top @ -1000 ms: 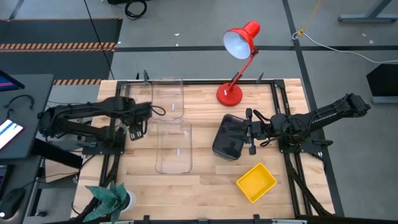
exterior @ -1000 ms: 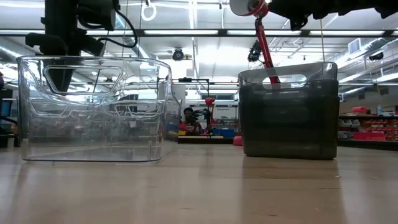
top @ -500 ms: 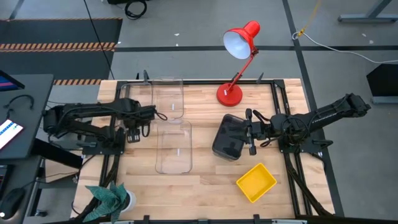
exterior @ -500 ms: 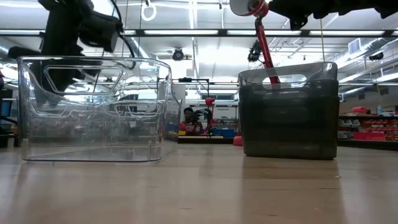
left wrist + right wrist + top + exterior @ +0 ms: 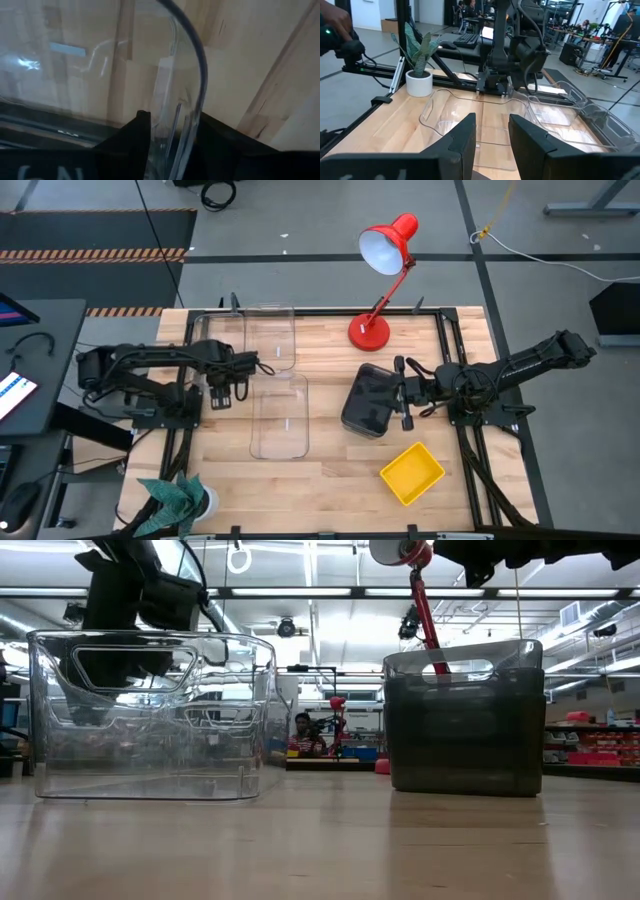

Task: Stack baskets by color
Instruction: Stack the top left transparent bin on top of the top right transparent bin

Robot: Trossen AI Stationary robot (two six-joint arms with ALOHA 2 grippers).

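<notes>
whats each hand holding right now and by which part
Left hand straddles a clear basket's rim; right hand is empty, above the grey basket. Whether the left actually holds it cannot be told.

the scene is bright and evenly lit from overhead; ceiling strip lights (image 5: 330, 592) glare white in the low view. the table (image 5: 330, 470) shows only soft, short shadows. the clear basket (image 5: 185, 75) catches pale reflections and is blurred close up in the left wrist view.
</notes>
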